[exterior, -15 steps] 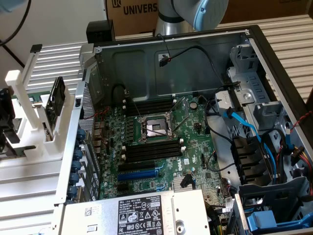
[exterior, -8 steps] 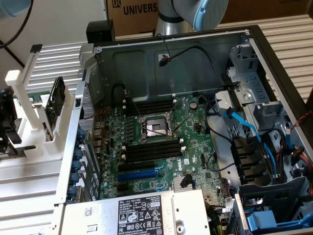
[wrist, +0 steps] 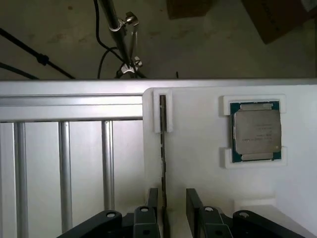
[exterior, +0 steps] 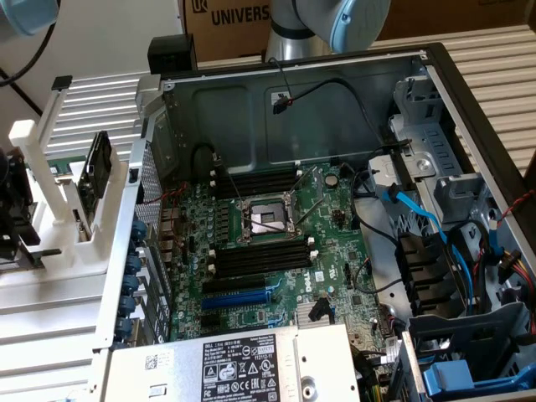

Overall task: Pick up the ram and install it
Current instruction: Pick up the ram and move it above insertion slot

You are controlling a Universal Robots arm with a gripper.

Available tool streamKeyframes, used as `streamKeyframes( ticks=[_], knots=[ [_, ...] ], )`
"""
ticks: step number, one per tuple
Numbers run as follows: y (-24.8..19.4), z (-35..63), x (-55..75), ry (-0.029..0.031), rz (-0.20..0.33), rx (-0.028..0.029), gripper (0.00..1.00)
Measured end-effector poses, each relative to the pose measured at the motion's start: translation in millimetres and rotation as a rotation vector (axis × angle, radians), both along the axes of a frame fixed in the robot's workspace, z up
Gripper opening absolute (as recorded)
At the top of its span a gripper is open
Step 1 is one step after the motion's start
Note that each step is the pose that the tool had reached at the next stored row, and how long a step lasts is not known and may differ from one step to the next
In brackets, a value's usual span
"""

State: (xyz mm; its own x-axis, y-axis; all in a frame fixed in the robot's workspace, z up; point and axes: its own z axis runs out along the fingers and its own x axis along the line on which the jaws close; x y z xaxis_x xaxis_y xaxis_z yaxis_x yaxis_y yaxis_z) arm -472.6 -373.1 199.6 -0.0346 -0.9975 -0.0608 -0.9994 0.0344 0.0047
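The ram [exterior: 99,172] is a dark stick standing upright in a white rack [exterior: 50,209], outside the case at the exterior view's left. In the wrist view I see the ram [wrist: 162,148] edge-on as a thin dark line set in a slot of the white holder [wrist: 198,163]. My gripper [wrist: 172,208] is open, with one finger on each side of that line and the ram closer to one finger [wrist: 152,201]. I cannot tell whether it touches. In the exterior view the gripper [exterior: 15,226] sits at the far left edge, above the ram.
The open computer case [exterior: 435,92] holds the motherboard with black memory slots [exterior: 260,258] on both sides of the processor socket [exterior: 264,219], and a blue expansion slot [exterior: 239,295] nearer the front. A processor chip [wrist: 257,130] lies in the white holder beside the ram. Blue cables and drive bays fill the case's right side.
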Motion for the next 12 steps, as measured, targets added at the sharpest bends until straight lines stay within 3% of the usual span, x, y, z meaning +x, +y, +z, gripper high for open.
streamKeyframes(
  ticks=[1,2,5,12],
  knots=[
    [0.0,0.0,-0.2,0.0027,0.005,-0.0016,0.36],
    [0.2,-0.3,-0.5,0.0073,0.01,-0.0128,0.36],
    [0.4,-0.9,-0.5,0.0083,0.017,-0.0337,0.36],
    [1.7,-4.6,-1.6,0.0044,0.018,-0.0321,0.36]
  ],
)
